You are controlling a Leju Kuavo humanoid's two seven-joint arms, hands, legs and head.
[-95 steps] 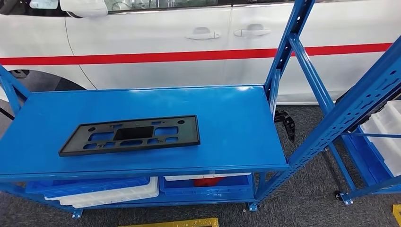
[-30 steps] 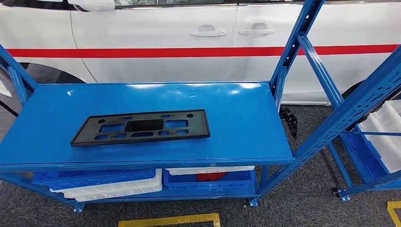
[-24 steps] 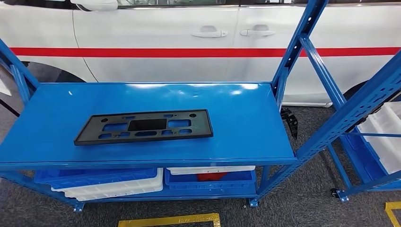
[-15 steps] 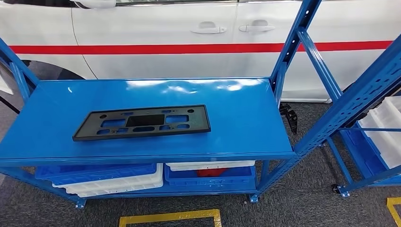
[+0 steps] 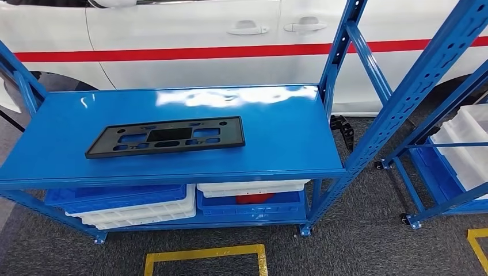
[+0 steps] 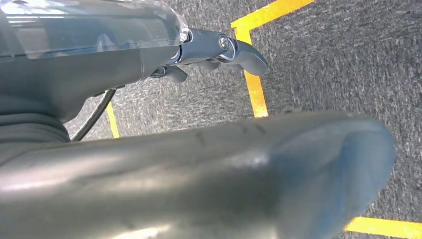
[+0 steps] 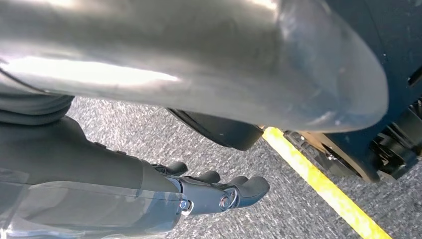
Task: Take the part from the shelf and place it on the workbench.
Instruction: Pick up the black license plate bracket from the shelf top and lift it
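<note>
A flat black plastic part [image 5: 167, 136], a long rectangular plate with several cut-outs, lies on the left half of the blue shelf's top board [image 5: 282, 138]. Nothing touches it. My left hand [image 6: 209, 50] hangs over grey carpet in the left wrist view, its fingers loosely extended and holding nothing. In the right wrist view my right hand [image 7: 216, 191] also hangs over the carpet with its fingers extended, and it holds nothing either.
Blue and white bins [image 5: 132, 206] sit on the lower shelf, one blue bin [image 5: 253, 204] with something red inside. A white car with a red stripe [image 5: 190, 40] stands behind. A second blue rack [image 5: 423, 80] with white trays [image 5: 469, 144] stands at the right. Yellow tape [image 5: 204, 253] marks the floor.
The whole picture has shifted: the camera has moved, so the shelf now sits higher and slightly further left, with more floor below. The black part lies where it was on the shelf.
</note>
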